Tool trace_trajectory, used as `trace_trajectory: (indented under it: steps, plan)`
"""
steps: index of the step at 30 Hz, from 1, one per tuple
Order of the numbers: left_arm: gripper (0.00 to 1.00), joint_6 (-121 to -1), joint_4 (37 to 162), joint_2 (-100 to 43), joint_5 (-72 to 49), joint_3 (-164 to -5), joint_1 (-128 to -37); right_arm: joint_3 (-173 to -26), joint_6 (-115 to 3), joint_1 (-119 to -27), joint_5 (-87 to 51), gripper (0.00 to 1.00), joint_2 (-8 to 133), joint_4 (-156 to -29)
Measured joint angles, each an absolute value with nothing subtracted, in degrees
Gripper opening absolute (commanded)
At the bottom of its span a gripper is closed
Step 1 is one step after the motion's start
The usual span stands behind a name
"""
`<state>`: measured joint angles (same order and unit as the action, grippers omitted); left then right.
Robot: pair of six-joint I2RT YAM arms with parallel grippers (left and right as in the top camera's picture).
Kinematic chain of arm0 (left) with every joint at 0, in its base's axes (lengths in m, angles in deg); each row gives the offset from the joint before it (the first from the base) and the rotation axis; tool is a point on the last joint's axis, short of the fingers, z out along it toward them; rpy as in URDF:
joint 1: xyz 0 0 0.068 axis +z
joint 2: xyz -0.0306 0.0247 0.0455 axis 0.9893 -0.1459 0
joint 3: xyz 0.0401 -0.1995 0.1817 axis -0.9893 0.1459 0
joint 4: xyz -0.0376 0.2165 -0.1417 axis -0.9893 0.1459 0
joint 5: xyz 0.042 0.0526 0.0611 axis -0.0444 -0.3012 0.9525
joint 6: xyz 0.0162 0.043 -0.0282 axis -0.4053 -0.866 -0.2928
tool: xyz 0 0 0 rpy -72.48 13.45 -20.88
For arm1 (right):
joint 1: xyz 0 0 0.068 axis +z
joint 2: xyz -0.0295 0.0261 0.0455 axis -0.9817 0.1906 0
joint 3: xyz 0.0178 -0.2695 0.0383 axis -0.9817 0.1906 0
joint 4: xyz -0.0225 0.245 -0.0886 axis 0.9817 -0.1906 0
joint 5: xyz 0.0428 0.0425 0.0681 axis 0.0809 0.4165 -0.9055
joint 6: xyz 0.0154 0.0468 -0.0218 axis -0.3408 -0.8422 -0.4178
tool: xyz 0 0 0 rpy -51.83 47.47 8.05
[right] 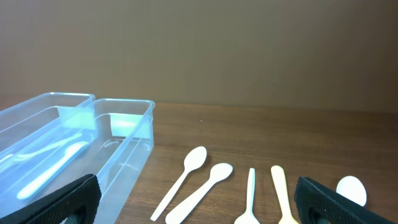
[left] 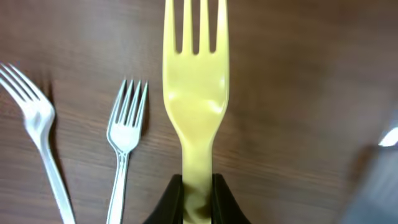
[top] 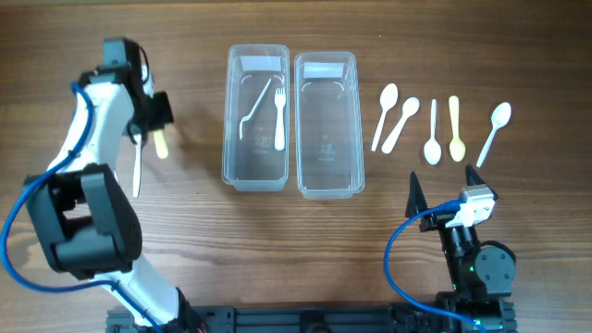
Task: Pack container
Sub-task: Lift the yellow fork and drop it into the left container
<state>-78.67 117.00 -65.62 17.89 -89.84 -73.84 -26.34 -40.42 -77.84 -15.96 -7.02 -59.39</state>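
On a wooden table (top: 194, 240), the left gripper (left: 198, 190) pinches a yellow fork (left: 196, 93), its handle end sticking out past the fingers, left of two clear containers (top: 228, 120), while the right gripper (top: 444, 178) gapes wide near five spoons (top: 432, 150).

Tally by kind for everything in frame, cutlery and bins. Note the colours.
Forks: 5 (2 in the left container, yellow fork in the left gripper, 2 on the table)
Spoons: 5 (4 white, yellow spoon)
Containers: 2 (right container empty)
Total: 12
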Motion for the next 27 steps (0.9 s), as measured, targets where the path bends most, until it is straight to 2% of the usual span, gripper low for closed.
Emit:
trace_trajectory:
  steps: [6,16,17,18,19,27]
  plan:
    - [0.08,-74.1,120.8,-62.7,9.3,-101.8,-79.2,-26.3,-40.4,-77.8,-16.0,1.00,-7.0,-59.4]
    - [0.11,-71.0,122.6,-62.3,5.6,-102.2,-92.7,-26.3,-40.4,-77.8,-16.0,1.00,-7.0,-59.4]
    - [0.13,-70.9,122.5,-62.3,5.6,-101.9,-93.2,-26.3,-40.4,-77.8,-16.0,1.00,-7.0,-59.4]
    - [0.30,-70.9,122.5,-62.5,5.6,-101.4,-93.6,-26.3,-40.4,-77.8,-16.0,1.00,-7.0,-59.4]
    - [0.41,-70.7,122.5,-62.8,5.6,-100.6,-93.9,-26.3,-40.4,-77.8,-16.0,1.00,-7.0,-59.4]
    - [0.38,-70.3,120.1,-65.8,5.4,-99.1,-94.4,-26.3,-40.4,-77.8,-16.0,1.00,-7.0,-59.4]
